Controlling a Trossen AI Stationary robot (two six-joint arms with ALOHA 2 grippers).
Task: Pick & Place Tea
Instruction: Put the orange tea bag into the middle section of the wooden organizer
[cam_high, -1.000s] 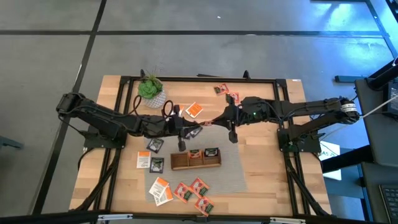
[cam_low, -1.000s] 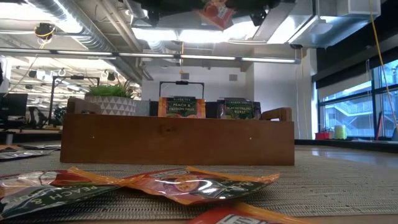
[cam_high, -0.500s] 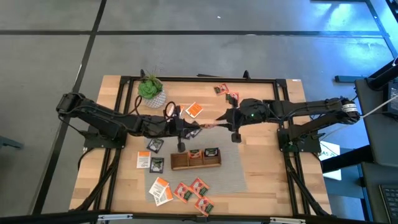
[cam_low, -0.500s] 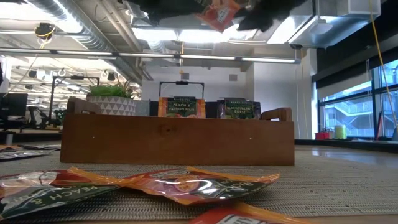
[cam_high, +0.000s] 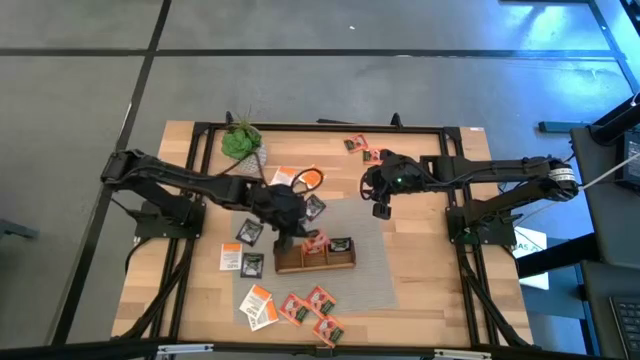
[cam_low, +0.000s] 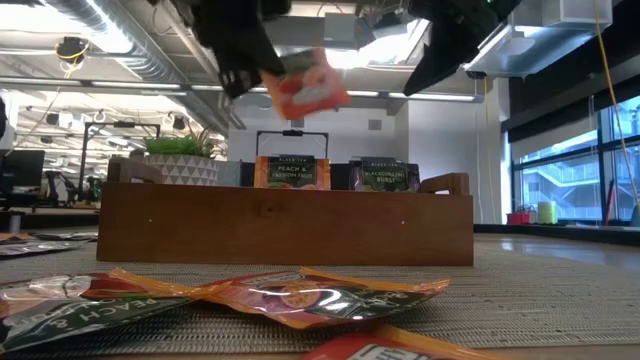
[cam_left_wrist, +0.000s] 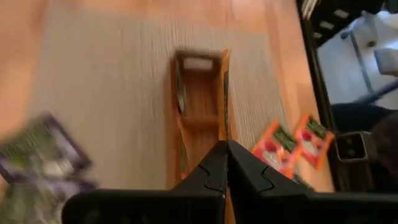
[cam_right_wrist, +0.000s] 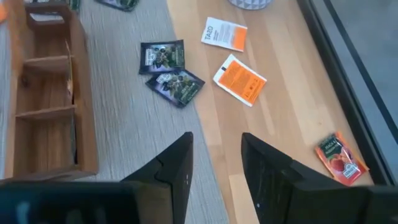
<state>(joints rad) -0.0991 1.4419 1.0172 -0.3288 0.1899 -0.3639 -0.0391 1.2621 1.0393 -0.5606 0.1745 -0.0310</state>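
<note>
swung over the tray (cam_high: 314, 262), left fingers (cam_left_wrist: 225, 163) pinch a red sachet (cam_low: 307, 85); right fingers (cam_right_wrist: 264, 171) parted, empty.

Table (cam_high: 420, 270): pale wood planks w/ black frame. Mat (cam_high: 375, 270): grey, fine woven ribs. Tray (cam_low: 285, 225): mid-brown wood. Sachet (cam_low: 305, 85) in left pincer (cam_left_wrist: 225, 149): orange-red w/ white patch. Sachets by tray front (cam_high: 310, 308): red, some orange & white. Two sachets (cam_right_wrist: 169, 70) on mat: dark grey w/ green print. Plant (cam_high: 240, 140): green, white pot. Both pincers black; right pincer (cam_right_wrist: 214, 158).
</note>
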